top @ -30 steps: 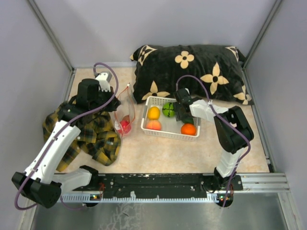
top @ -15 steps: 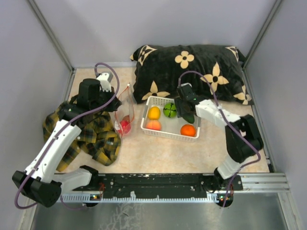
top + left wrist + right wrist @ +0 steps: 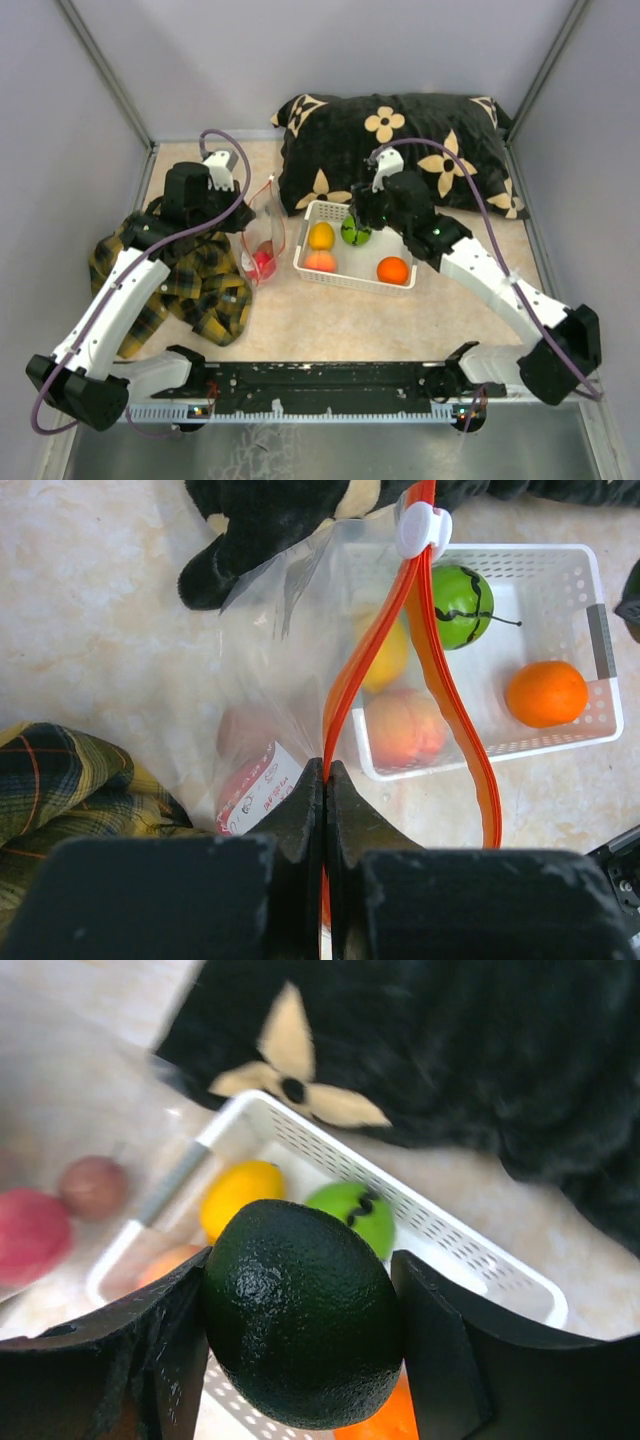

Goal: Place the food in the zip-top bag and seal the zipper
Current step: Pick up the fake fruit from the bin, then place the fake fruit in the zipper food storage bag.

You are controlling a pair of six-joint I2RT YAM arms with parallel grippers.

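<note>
the left gripper (image 3: 326,780) is clamped on the thin red-orange zipper strip (image 3: 372,645) of the clear crinkly zip-top bag (image 3: 270,670), which stands beside a white lattice plastic basket (image 3: 520,552). the right gripper (image 3: 300,1360) grasps a dark green toy fruit (image 3: 295,1300) above the basket. a red toy fruit (image 3: 262,262) lies inside the bag.

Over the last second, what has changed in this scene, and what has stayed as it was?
The right pincer, gripping the dark green fruit, has risen out of the basket and moved left toward the zip-top bag, its arm stretching out. Unchanged: the left pincer stays clamped on the zipper, and the basket and the orange fruit in it have not moved.
</note>
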